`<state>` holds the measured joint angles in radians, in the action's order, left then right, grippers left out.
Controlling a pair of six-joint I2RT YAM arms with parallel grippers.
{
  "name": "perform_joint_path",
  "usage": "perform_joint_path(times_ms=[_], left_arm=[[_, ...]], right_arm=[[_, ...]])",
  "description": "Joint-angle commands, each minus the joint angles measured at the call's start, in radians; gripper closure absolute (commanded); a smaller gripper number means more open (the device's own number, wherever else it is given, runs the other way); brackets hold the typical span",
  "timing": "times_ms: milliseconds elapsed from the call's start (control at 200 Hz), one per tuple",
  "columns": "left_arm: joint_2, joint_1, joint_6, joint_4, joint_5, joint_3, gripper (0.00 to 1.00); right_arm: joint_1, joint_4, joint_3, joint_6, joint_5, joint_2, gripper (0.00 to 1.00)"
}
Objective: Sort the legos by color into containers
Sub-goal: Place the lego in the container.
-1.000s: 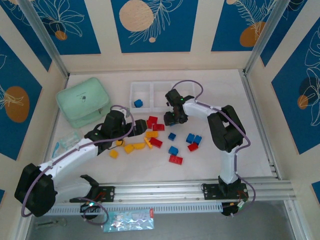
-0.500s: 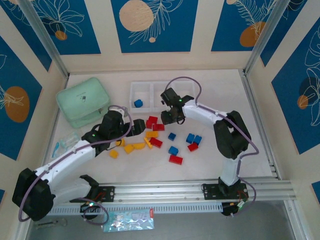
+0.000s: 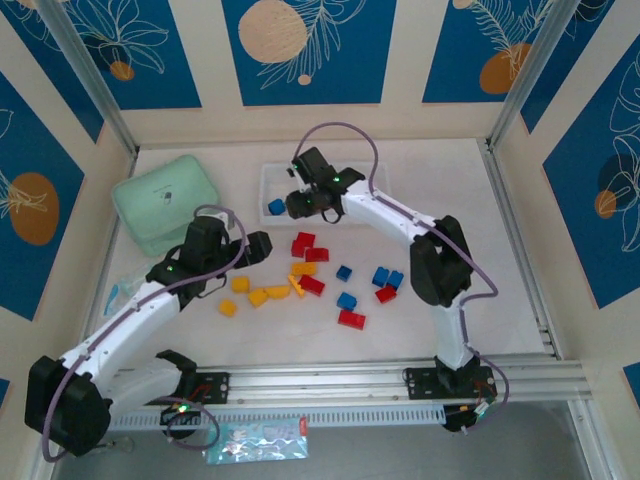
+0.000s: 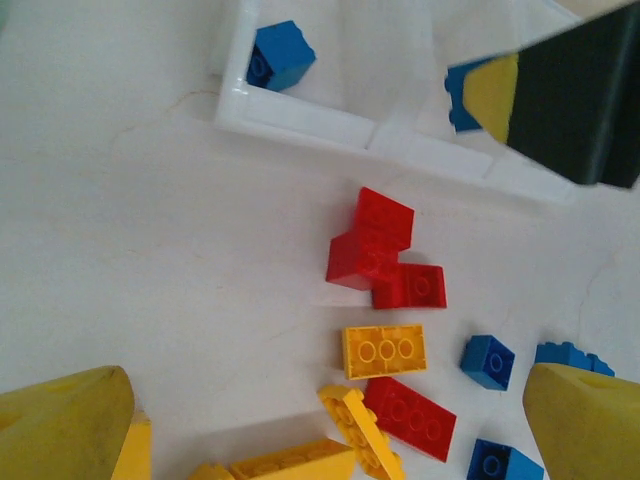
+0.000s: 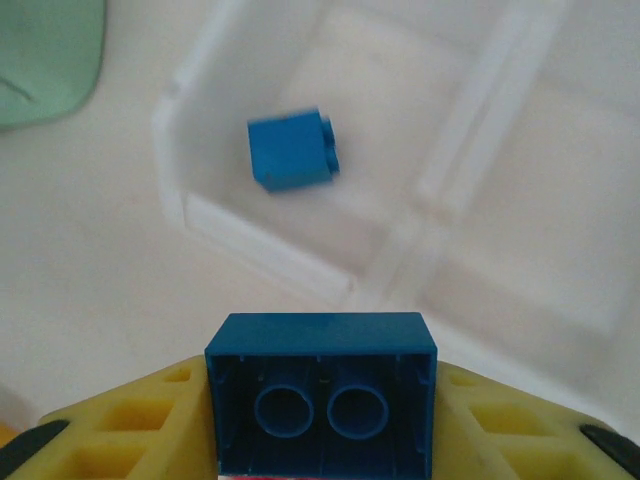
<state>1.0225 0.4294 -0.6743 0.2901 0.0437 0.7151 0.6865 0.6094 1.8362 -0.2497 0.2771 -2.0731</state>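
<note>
My right gripper (image 3: 300, 205) is shut on a blue lego (image 5: 322, 400), which hangs just above the near rim of the containers' left compartment (image 5: 270, 250). Another blue lego (image 5: 292, 152) lies inside that compartment (image 3: 268, 172). The held lego (image 4: 462, 95) also shows past the tray rim (image 4: 300, 115). My left gripper (image 4: 325, 415) stands open above the loose pile, with nothing between its yellow fingers (image 4: 60, 430). Red legos (image 4: 385, 250), yellow legos (image 4: 385, 350) and blue legos (image 4: 488, 360) lie on the table below it.
A mint-green lidded box (image 3: 165, 200) stands left of the tray. A clear plastic bag (image 3: 130, 285) lies at the left edge. More legos spread to the right: blue (image 3: 387, 277), red (image 3: 351, 319). A metal rail (image 3: 350, 380) runs along the front.
My right gripper closed on a blue lego at the pile and carried it left and back to the tray's left compartment. The left arm drew back slightly to the left.
</note>
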Motion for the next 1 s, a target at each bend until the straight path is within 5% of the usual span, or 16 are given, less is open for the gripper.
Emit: perform_joint_path(times_ms=[0,330,515,715,990], left_arm=[[0.0,-0.03,0.018,0.022,0.028,0.03,0.0],[0.047,-0.065,0.028,0.0,0.056,0.044,0.0],[0.049,-0.068,0.035,0.006,0.051,0.056,0.0],[0.037,-0.067,0.041,0.017,0.072,0.068,0.0],[0.03,-0.036,0.047,0.088,0.094,0.114,0.0]], right_arm=[[-0.001,0.006,0.123,0.041,-0.011,-0.094,0.53],[-0.016,0.132,0.529,0.076,0.029,-0.382,0.43],[-0.006,0.159,0.597,0.097,0.031,-0.382,0.35],[-0.012,0.14,0.463,0.069,-0.022,-0.229,0.32],[-0.074,0.04,0.008,-0.05,-0.158,0.113,0.24]])
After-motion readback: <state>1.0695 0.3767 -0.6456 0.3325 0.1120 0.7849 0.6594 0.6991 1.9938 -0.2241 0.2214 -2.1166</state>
